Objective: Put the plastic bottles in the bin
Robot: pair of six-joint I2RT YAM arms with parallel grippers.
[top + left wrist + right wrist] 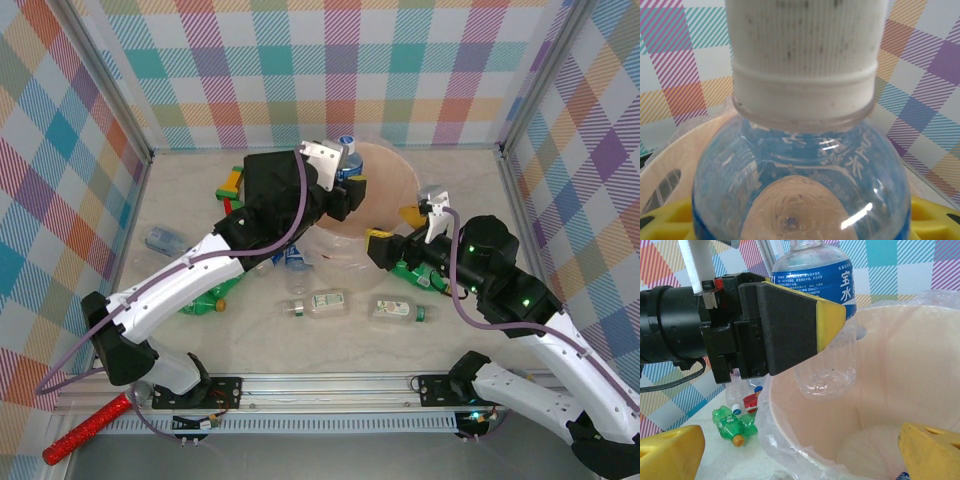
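One large round pinkish-beige bin [395, 168], far centre. Left gripper [348, 178] has its jaws partly closed, pinching one clear blue-labelled plastic bottle [815, 280] upright over the bin's opening. Right gripper [800, 457] has its jaws spread wide and empty at the bin's near rim. On the table [470, 180]: two clear green-labelled bottles [315, 302] [400, 310] and two green bottles [205, 300] [412, 272]. More sit under the arms, count unclear.

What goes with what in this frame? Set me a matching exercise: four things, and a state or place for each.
Things:
1. blue-label bottle
2. right gripper
3. green bottle
4. bin

States:
A. lying on the table
B. open, holding nothing
C. gripped by the left gripper, over the bin
D. lined with clear plastic

Pairs: 1-C, 2-B, 3-A, 4-D
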